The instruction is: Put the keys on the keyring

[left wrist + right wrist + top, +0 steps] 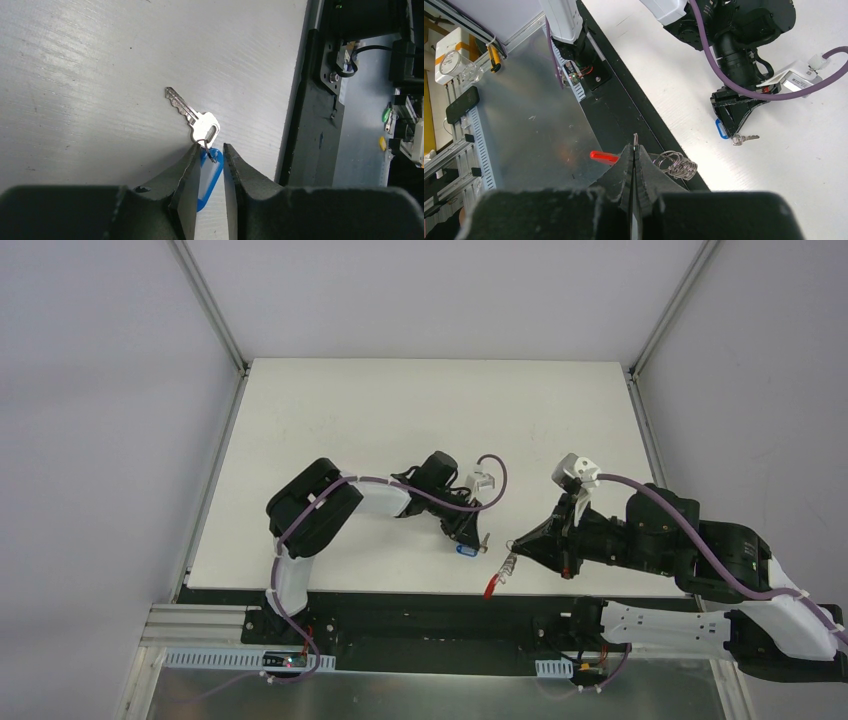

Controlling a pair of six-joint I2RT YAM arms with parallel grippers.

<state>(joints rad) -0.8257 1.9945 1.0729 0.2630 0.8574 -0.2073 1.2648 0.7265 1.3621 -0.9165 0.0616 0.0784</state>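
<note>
White surface (400, 410) carries the key (192, 116) near its front edge. The left tool (211, 148) is closing on the blue tag (209, 176) joined to it. The right tool (635, 147), pinched closed on the keyring (676, 164), holds its wire rings and red strip (603, 157) nearby, apart from the key.

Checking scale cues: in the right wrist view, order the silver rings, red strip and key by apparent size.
1. silver rings.
2. red strip, partly hidden by the right gripper.
3. key, though farther away, so unsure.
</note>
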